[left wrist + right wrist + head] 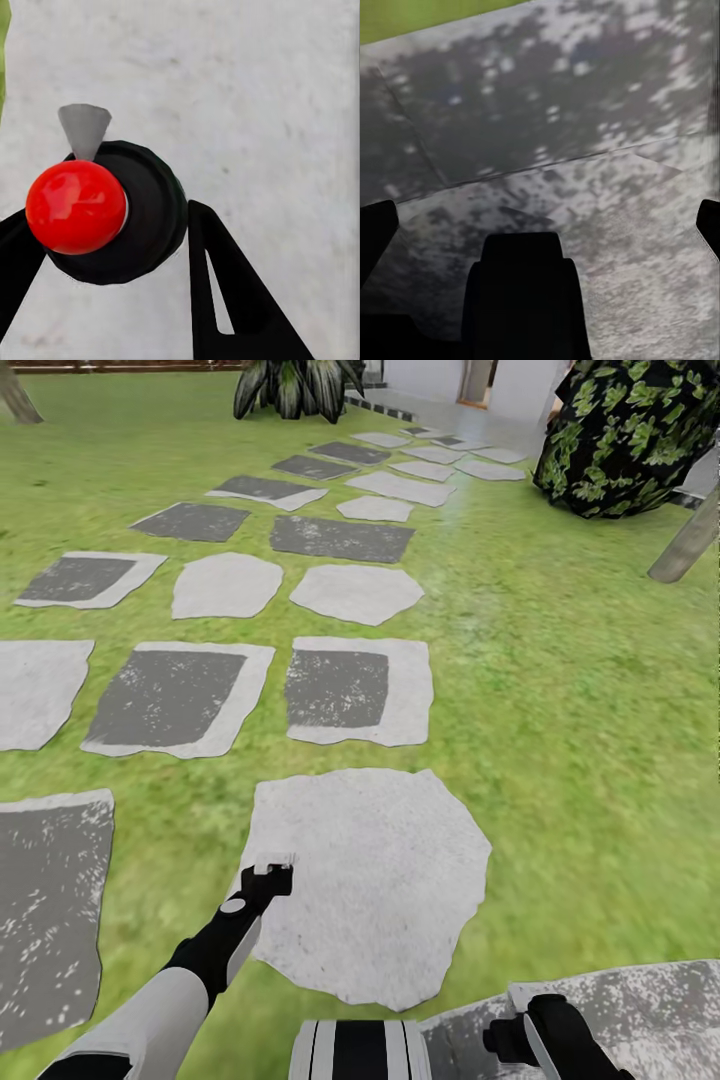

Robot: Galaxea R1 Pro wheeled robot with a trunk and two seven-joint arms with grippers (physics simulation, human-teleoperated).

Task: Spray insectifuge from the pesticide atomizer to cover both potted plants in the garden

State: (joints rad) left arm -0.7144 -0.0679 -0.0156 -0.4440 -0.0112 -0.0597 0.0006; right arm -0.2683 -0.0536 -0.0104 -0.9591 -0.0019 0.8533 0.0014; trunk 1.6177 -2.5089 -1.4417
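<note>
My left gripper [268, 875] hangs low over a pale stepping stone [375, 880], shut on the pesticide atomizer [274, 861]. In the left wrist view the atomizer [112, 217] is seen end-on as a round dark body with a red knob and a grey nozzle, between the two black fingers [225, 292]. My right gripper [525, 1032] is at the bottom edge over a mottled grey slab, and the right wrist view shows the gripper [540, 217] open and holding nothing. One potted plant [295, 385], a rosette of broad pointed leaves, stands far ahead at the end of the path.
A path of grey and pale stepping stones [345, 690] runs ahead across the lawn. A large dark leafy bush [630, 430] and a slanted trunk [685, 540] stand at the right. Another trunk [15, 395] is far left. Open grass [570, 710] lies to the right.
</note>
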